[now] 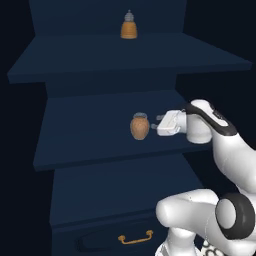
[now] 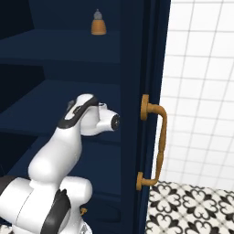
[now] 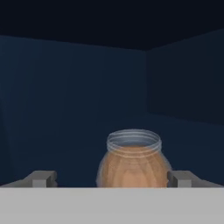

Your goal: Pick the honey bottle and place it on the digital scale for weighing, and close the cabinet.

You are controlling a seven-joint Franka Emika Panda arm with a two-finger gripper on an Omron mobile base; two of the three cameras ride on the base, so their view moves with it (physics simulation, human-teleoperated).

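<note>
The small amber-brown, egg-shaped honey bottle (image 1: pixel 139 126) with its pale rim stands upright on the middle shelf of the navy-blue cabinet (image 1: pixel 95 135), just ahead of the fingers (image 3: pixel 42 178), between their lines. The white arm's gripper (image 1: pixel 156 123) is spread wide, grasping nothing. An orange bottle with a grey cap (image 1: pixel 129 25) sits a shelf above.

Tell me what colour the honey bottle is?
Amber-brown, with a pale see-through rim. The honey bottle shows best in the hand view.
</note>
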